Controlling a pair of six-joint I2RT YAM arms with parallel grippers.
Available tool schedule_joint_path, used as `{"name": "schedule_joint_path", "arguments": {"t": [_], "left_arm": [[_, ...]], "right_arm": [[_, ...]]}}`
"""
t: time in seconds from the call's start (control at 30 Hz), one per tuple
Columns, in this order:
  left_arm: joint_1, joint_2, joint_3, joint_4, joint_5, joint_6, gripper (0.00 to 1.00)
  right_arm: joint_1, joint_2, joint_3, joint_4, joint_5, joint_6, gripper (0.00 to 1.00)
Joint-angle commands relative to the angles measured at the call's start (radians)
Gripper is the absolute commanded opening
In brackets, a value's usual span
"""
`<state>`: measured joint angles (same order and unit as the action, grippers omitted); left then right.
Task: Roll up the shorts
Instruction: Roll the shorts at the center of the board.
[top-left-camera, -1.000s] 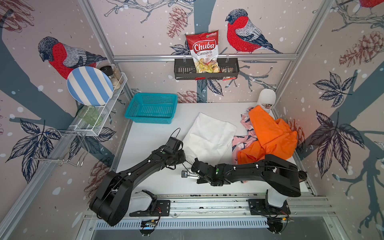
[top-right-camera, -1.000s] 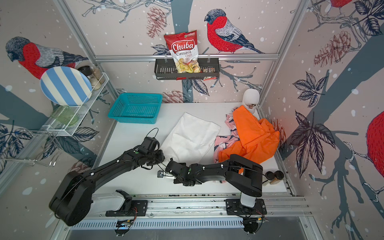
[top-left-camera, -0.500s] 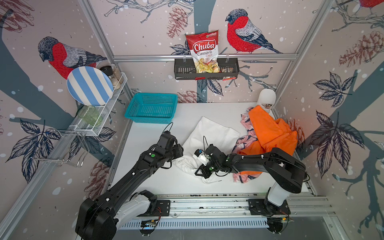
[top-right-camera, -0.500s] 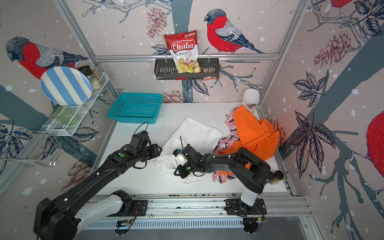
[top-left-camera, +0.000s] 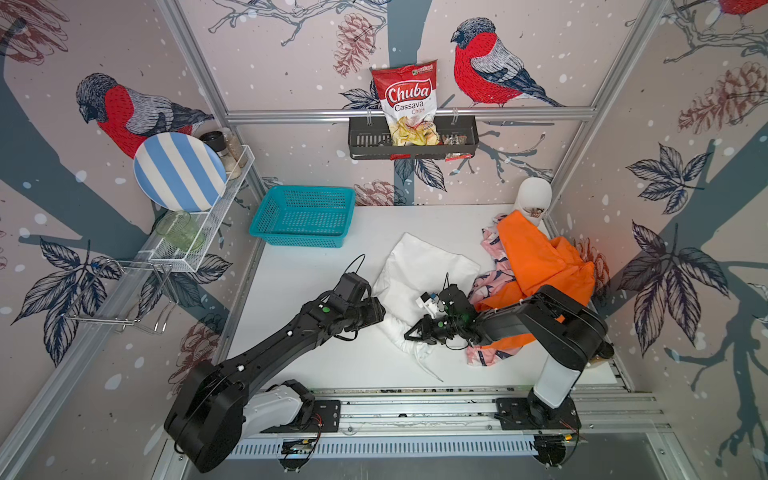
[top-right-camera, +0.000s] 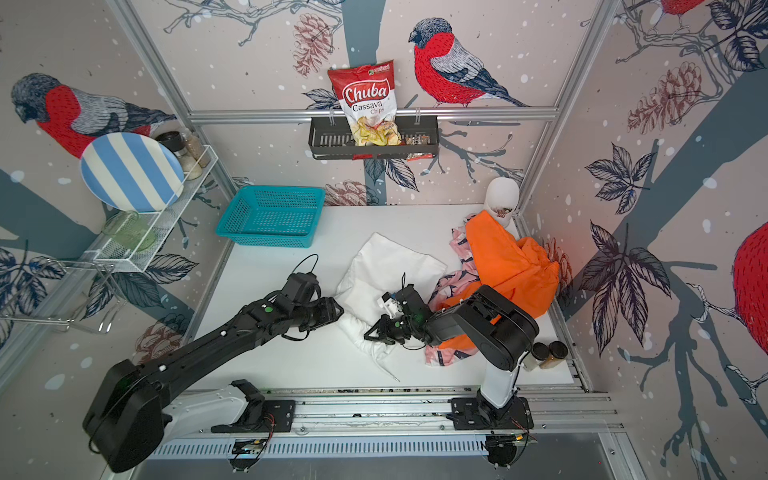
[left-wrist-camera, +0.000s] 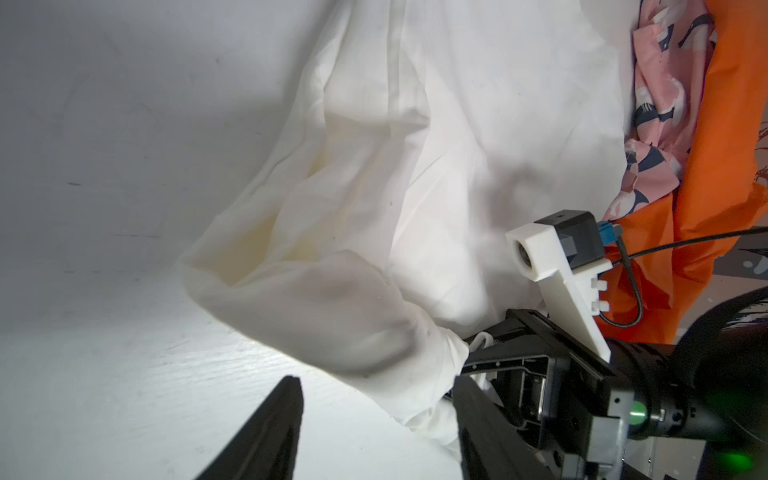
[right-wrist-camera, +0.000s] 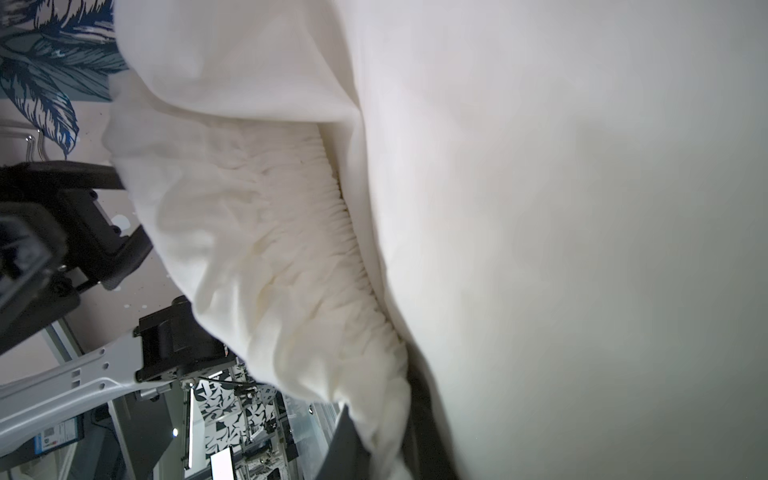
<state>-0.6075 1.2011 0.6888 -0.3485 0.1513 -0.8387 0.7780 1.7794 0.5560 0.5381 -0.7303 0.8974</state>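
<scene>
The white shorts (top-left-camera: 424, 270) (top-right-camera: 390, 270) lie mid-table, their near end bunched and folded over, a drawstring (top-left-camera: 428, 368) trailing toward the front. My left gripper (top-left-camera: 380, 309) (left-wrist-camera: 378, 415) stands open at the fold's left edge, with cloth lying by one finger. My right gripper (top-left-camera: 409, 334) (right-wrist-camera: 380, 432) is shut on the white shorts at the gathered waistband (right-wrist-camera: 332, 232). The orange shorts (top-left-camera: 536, 257) (top-right-camera: 503, 257) lie heaped at the right on the pink patterned shorts (top-left-camera: 494, 282) (top-right-camera: 451, 282), partly under the right arm.
A teal basket (top-left-camera: 303, 216) stands at the back left. A white jar-like object (top-left-camera: 534, 195) sits in the back right corner. Two small jars (top-right-camera: 548, 353) stand at the front right. A wire shelf with a striped plate (top-left-camera: 178, 170) hangs on the left wall.
Both grippers carried the near end of the white shorts up and back, folding it over. The left gripper then opened and let go.
</scene>
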Motion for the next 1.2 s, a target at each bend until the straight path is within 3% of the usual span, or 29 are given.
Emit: {"name": "schedule_joint_path", "arguments": {"t": [0.0, 0.17, 0.47, 0.6, 0.7, 0.8, 0.93, 1.17], "left_arm": [[-0.009, 0.062, 0.014, 0.067, -0.043, -0.016, 0.53], [-0.005, 0.159, 0.042, 0.049, -0.19, 0.027, 0.41], [0.001, 0.329, 0.061, 0.084, -0.19, 0.085, 0.34], [0.0, 0.364, 0.066, 0.105, -0.176, 0.097, 0.34], [0.0, 0.381, 0.069, 0.115, -0.166, 0.102, 0.34], [0.0, 0.383, 0.065, 0.117, -0.16, 0.103, 0.34], [0.002, 0.375, 0.061, 0.114, -0.159, 0.104, 0.35], [0.011, 0.351, 0.059, 0.099, -0.16, 0.112, 0.36]], "right_arm": [[-0.003, -0.011, -0.008, -0.109, 0.087, 0.026, 0.28], [0.046, -0.091, 0.069, -0.359, 0.274, -0.1, 0.47], [0.198, -0.221, 0.268, -0.836, 0.813, -0.29, 0.67], [0.321, -0.223, 0.397, -1.012, 1.078, -0.332, 0.7], [0.443, -0.211, 0.465, -1.045, 1.206, -0.4, 0.72], [0.529, -0.184, 0.505, -1.047, 1.291, -0.48, 0.78], [0.595, -0.118, 0.515, -1.007, 1.304, -0.609, 0.89], [0.598, 0.036, 0.477, -0.963, 1.315, -0.716, 0.93]]}}
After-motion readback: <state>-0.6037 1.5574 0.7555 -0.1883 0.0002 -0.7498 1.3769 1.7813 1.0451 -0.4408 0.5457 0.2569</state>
